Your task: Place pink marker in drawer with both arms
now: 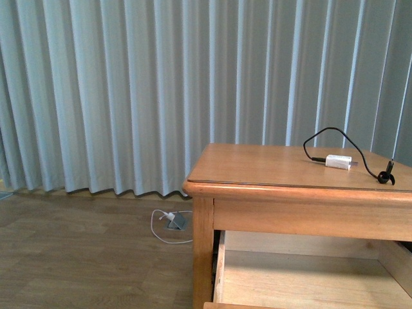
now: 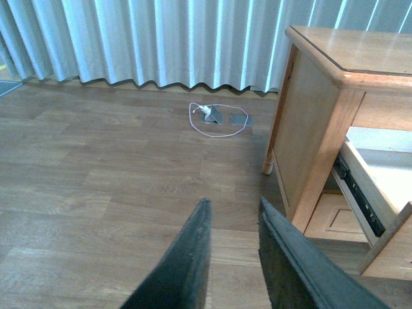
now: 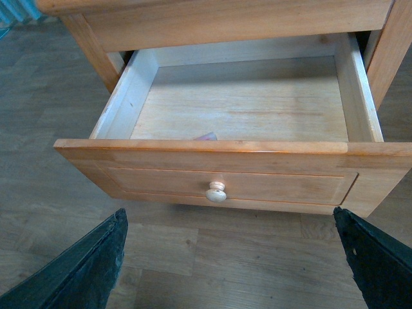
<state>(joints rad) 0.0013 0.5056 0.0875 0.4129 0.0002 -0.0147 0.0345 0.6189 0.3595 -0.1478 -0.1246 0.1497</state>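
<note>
A: OK, front: drawer (image 1: pixel 221 270) open, charger (image 1: pixel 338 161) on cabinet (image 1: pixel 270 164).
B: Left wrist: left gripper (image 2: pixel 234 209) narrow, empty, over floor (image 2: pixel 96 180).
A: Right wrist: marker (image 3: pixel 206 136) inside drawer, behind its front; right gripper (image 3: pixel 228 219) wide. Closing probably next, so push squarely at knob (image 3: pixel 216 192).

Honey-coloured wooden cabinet top (image 1: pixel 270 164) holding a white charger plug (image 1: pixel 338 161) and its looping black cable (image 1: pixel 385 175) (towards the right side); the cabinet stands on wood flooring (image 1: pixel 77 251).
</note>
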